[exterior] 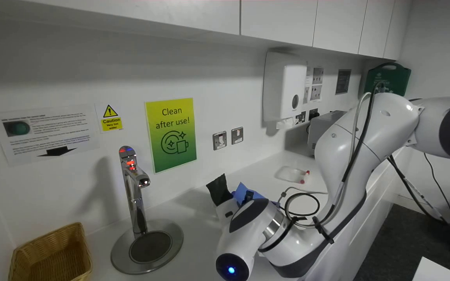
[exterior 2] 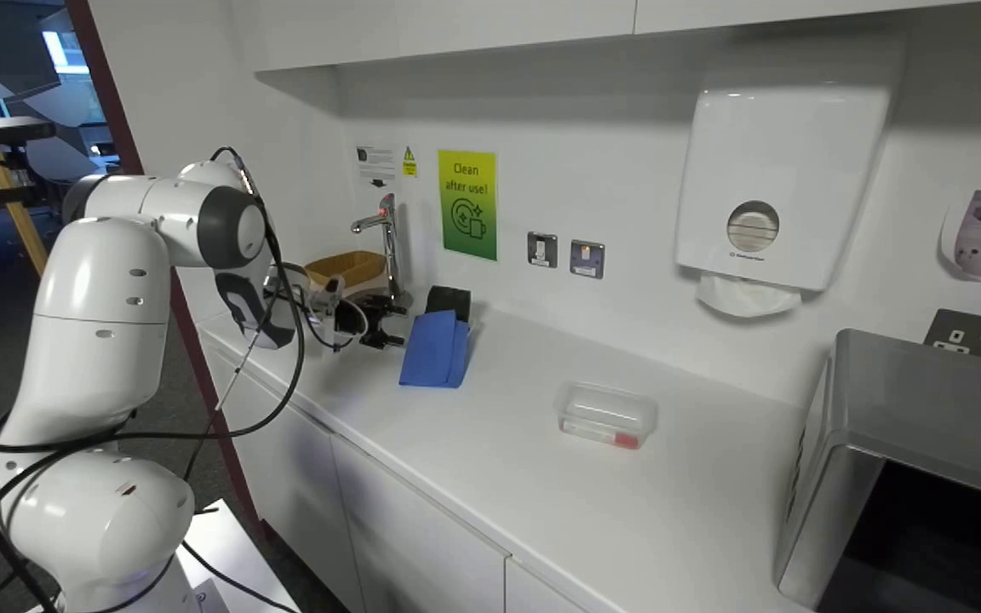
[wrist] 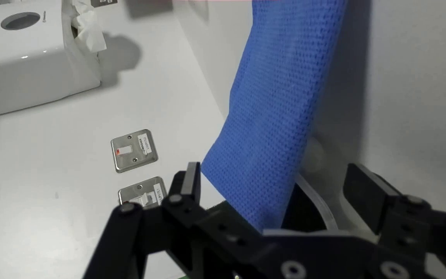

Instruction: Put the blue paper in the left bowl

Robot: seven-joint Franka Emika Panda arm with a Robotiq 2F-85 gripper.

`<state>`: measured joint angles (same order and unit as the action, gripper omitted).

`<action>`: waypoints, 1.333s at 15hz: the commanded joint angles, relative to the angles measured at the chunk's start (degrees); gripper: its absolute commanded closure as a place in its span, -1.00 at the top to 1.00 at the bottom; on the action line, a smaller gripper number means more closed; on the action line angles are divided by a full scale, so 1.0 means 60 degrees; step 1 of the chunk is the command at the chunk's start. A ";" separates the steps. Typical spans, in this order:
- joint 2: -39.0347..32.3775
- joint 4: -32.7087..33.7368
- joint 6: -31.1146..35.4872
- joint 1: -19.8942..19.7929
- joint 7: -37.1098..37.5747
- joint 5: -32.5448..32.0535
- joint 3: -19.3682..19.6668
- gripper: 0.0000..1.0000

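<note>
The folded blue paper (exterior 2: 433, 351) stands upright on the counter, and in an exterior view its top shows behind the arm as a blue corner of paper (exterior: 240, 192). A black angular piece (exterior 2: 450, 300) is right behind it. My gripper (exterior 2: 402, 327) is at the paper's left side with its fingers spread. In the wrist view the lower end of the blue paper (wrist: 281, 97) appears across the gap of my gripper (wrist: 274, 168), its corner close to the left finger (wrist: 192, 180); I cannot tell whether they touch. The left bowl cannot be made out; it is hidden or out of view.
A wicker basket (exterior: 49, 253) sits beyond the tap (exterior: 134, 195) and its round metal base. Farther along the counter are a clear plastic container (exterior 2: 605, 413) and a grey appliance (exterior 2: 925, 443). The wall carries a towel dispenser (exterior 2: 788, 170). Cables hang along the arm.
</note>
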<state>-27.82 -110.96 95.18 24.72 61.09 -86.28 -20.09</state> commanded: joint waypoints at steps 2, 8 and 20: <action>0.0187 -0.0235 0.0209 -0.0066 0.0450 0.0000 0.0058 1.00; 0.0375 -0.0592 0.0159 -0.0193 0.0744 0.0133 0.0120 1.00; 0.1146 -0.1436 -0.0414 -0.0503 0.0611 0.0215 0.0357 1.00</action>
<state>-25.21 -116.40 93.96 22.27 66.05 -85.51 -18.02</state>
